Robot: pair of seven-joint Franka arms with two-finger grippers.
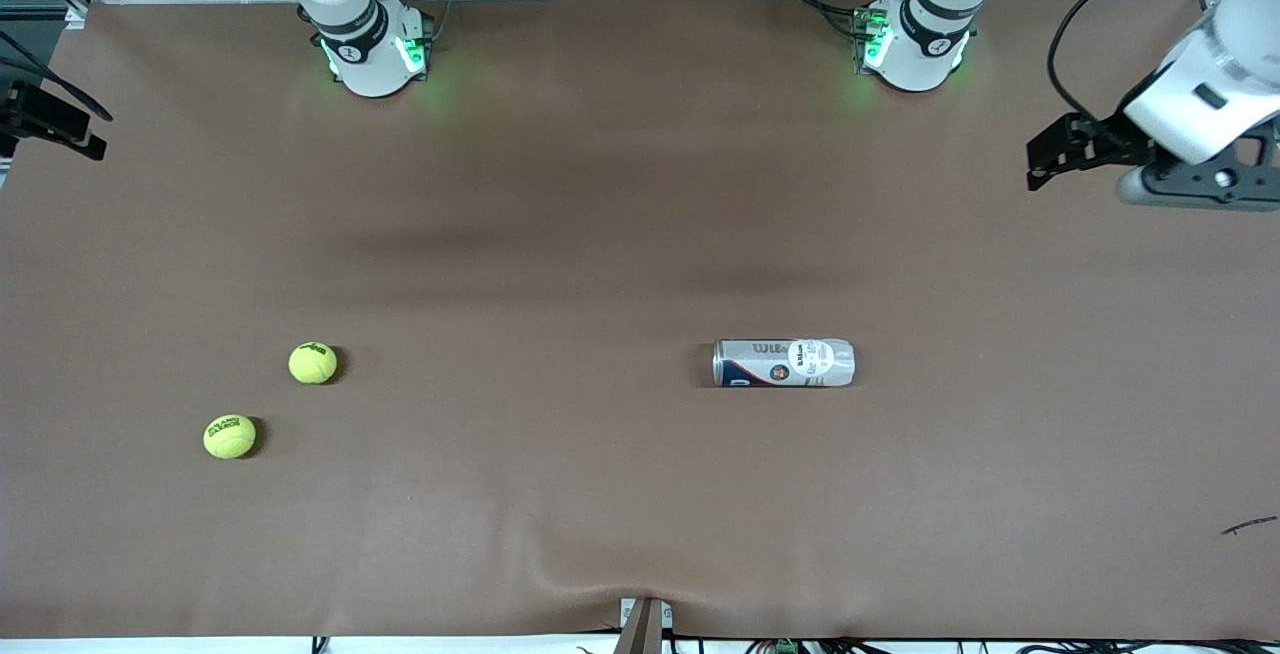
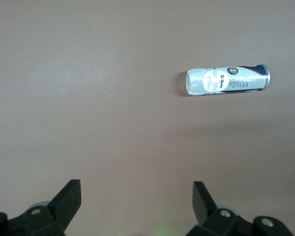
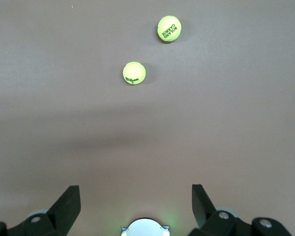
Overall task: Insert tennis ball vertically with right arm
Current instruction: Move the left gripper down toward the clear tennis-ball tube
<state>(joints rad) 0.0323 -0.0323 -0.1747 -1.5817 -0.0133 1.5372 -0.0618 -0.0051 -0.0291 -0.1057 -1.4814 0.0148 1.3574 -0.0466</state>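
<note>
Two yellow-green tennis balls lie on the brown table toward the right arm's end: a Wilson ball [image 1: 313, 363] [image 3: 134, 73] and a Roland Garros ball [image 1: 229, 436] [image 3: 169, 28], which is nearer the front camera. A silver and clear Wilson ball can [image 1: 783, 363] [image 2: 228, 79] lies on its side toward the left arm's end. My right gripper [image 3: 136, 192] is open and empty, raised over the table's edge at the right arm's end [image 1: 55, 124], apart from the balls. My left gripper [image 2: 136, 189] is open and empty, raised over the left arm's end [image 1: 1065, 149].
The arm bases [image 1: 370, 49] [image 1: 912, 49] stand along the table edge farthest from the front camera, lit green. The right arm's base also shows in the right wrist view [image 3: 144, 228]. A small dark scrap [image 1: 1248, 526] lies near the front corner at the left arm's end.
</note>
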